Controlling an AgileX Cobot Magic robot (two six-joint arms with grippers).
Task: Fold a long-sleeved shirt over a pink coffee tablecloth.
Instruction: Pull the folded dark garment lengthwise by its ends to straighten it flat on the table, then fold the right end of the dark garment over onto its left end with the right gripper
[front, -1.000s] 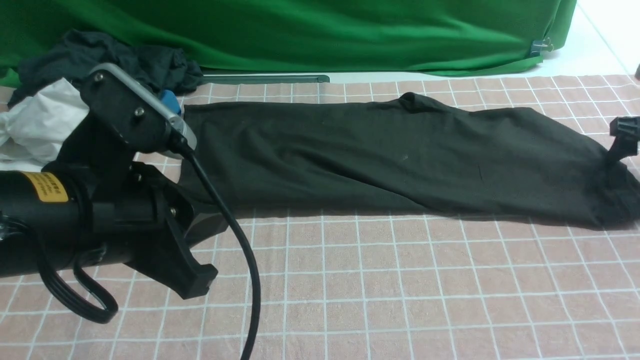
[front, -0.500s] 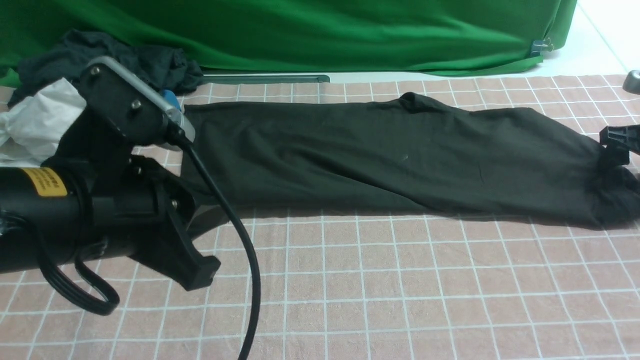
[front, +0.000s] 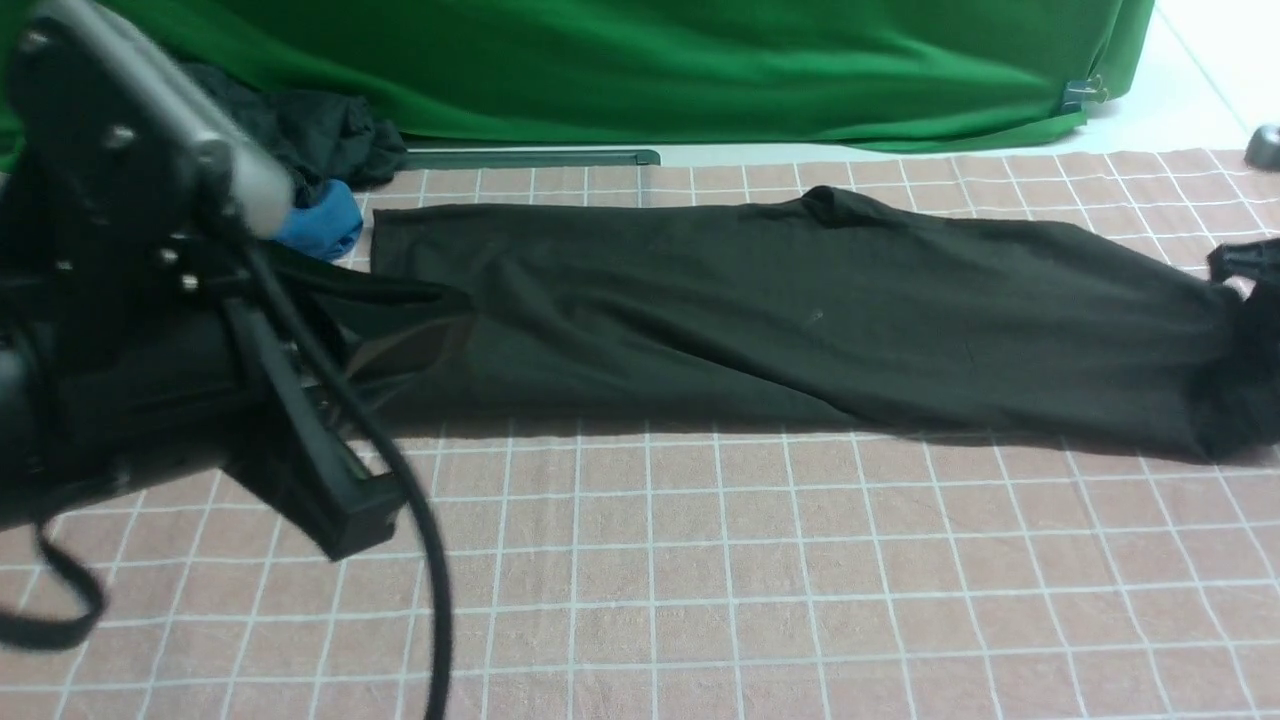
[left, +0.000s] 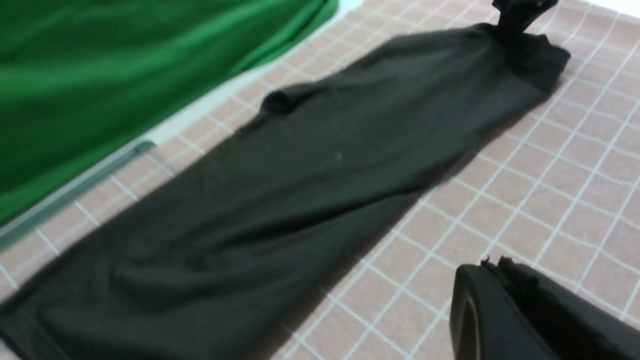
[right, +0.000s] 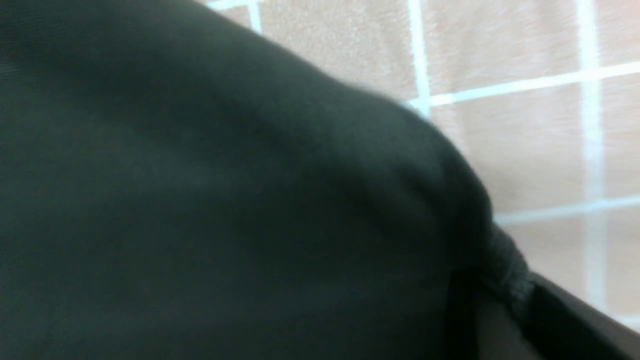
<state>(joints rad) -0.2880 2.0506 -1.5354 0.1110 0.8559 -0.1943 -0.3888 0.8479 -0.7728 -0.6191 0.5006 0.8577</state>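
Front view: shirt (front: 800, 310) stretched across cloth (front: 750, 580).
Left hand (left: 482, 295): shut on nothing, above shirt.
Right hand (front: 1240, 265): pinching right end.
Risk: thin pinch slips, fold skews.

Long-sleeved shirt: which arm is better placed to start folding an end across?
Right, probably. The left gripper is shut on nothing, well above the pink coffee tablecloth; the right gripper pinches the long-sleeved shirt's right end low against it.
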